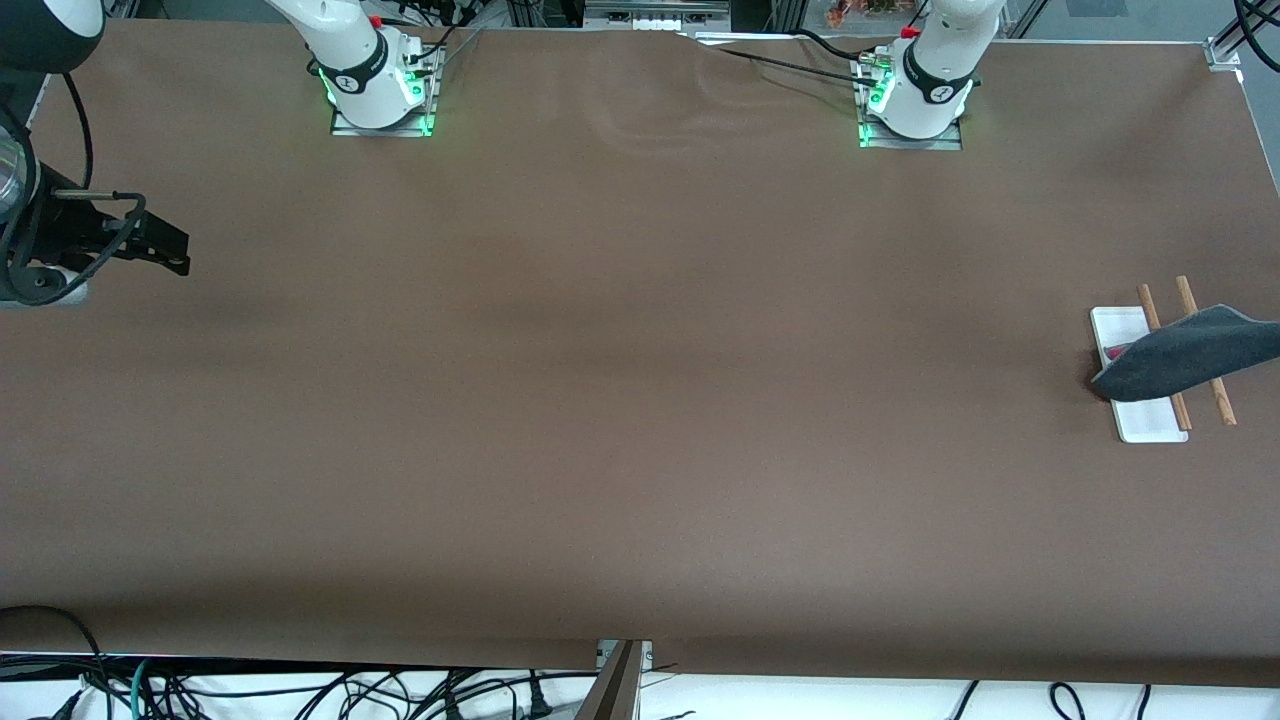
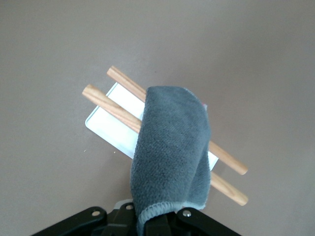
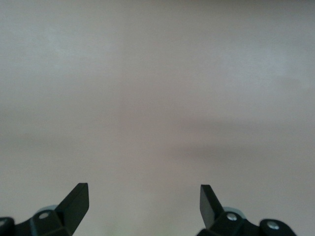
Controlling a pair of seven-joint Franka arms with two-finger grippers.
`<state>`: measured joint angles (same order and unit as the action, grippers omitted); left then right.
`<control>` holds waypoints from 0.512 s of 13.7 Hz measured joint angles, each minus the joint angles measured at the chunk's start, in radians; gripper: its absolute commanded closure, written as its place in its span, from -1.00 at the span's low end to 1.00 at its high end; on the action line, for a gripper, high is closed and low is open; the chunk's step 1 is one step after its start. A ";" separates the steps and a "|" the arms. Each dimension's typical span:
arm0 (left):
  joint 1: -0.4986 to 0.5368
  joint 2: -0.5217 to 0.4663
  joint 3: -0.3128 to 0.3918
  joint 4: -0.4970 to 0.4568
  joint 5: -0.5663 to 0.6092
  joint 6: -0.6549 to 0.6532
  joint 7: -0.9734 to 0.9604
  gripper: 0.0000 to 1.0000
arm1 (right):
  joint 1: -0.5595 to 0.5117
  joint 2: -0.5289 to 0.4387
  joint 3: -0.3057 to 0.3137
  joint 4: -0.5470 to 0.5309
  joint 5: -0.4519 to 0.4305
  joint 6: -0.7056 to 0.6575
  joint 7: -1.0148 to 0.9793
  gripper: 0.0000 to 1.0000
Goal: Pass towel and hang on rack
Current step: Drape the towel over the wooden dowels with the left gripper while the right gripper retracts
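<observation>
The rack (image 1: 1150, 420) stands near the left arm's end of the table, with a white base and two brown rods (image 1: 1222, 398). The towel (image 1: 1190, 352) hangs from my left gripper over both rods, grey face up, with a sliver of pink on the white base beside it. In the left wrist view the towel (image 2: 172, 147) crosses the rods (image 2: 108, 101) above the white base (image 2: 110, 128). My left gripper (image 2: 157, 223) is shut on the towel's pale-trimmed edge; it is outside the front view. My right gripper (image 1: 165, 250) waits open and empty over bare table at the right arm's end (image 3: 144, 201).
The brown table cover (image 1: 640, 400) is bare apart from the rack. The two arm bases (image 1: 380, 90) (image 1: 915, 100) stand along the table edge farthest from the front camera. Cables hang below the table edge nearest the front camera.
</observation>
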<state>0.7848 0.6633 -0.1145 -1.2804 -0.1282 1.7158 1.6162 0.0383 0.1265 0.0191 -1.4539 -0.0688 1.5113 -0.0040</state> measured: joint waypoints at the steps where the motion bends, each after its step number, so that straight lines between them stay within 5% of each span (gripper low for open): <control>1: 0.000 0.011 0.003 0.000 0.000 0.012 0.003 1.00 | -0.003 -0.003 0.002 0.000 0.017 -0.009 0.013 -1.00; 7: 0.006 0.062 0.015 0.001 0.000 0.082 0.008 1.00 | -0.015 -0.008 0.006 0.000 0.043 -0.038 0.034 -1.00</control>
<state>0.7909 0.7253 -0.0992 -1.2790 -0.1282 1.7980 1.6242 0.0231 0.1184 0.0254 -1.4539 -0.0262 1.4738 0.0300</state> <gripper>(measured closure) 0.982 0.000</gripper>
